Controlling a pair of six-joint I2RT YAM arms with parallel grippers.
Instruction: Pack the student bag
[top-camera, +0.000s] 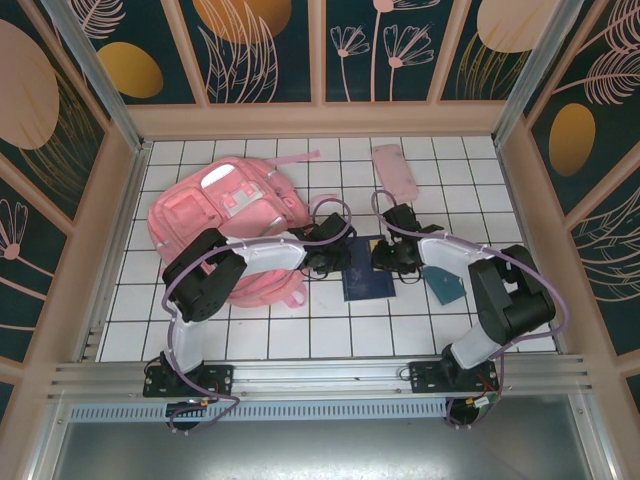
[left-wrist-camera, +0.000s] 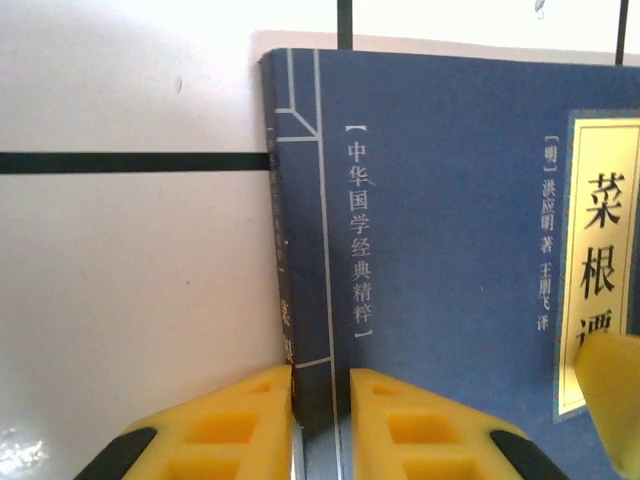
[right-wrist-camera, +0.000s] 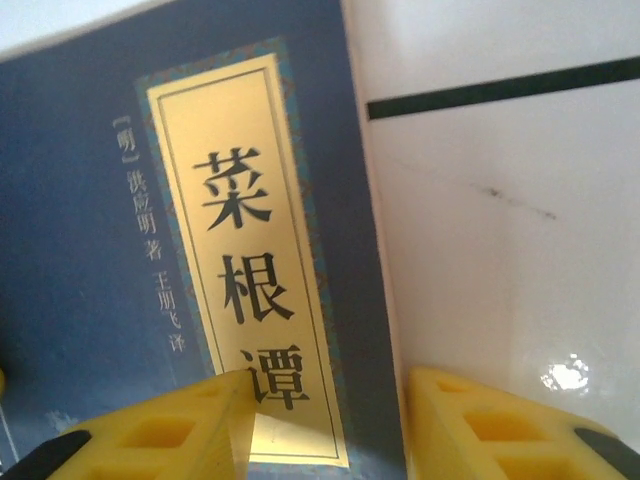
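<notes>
Reference item: dark blue book (top-camera: 368, 283), flat on the white tiled table (top-camera: 300, 330). Left gripper (top-camera: 338, 265) at its left edge; right gripper (top-camera: 383, 262) at its right edge. Student bag (top-camera: 235, 225) lies left of the book. Pink pouch (top-camera: 395, 170) beyond it. Teal item (top-camera: 443, 285) to its right.

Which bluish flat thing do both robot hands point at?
The dark blue book with the gold label; the left gripper and right gripper straddle its edges. The smaller teal thing lies aside.

A robot lab cell: a white bench ruled in black squares (top-camera: 260, 340), boxed in by dark teal leaf-printed wall panels (top-camera: 265, 50) on silver aluminium framing (top-camera: 95, 75), with black-and-white robot arms (top-camera: 265, 255) bolted to a grey metal rail (top-camera: 320, 375).
</notes>
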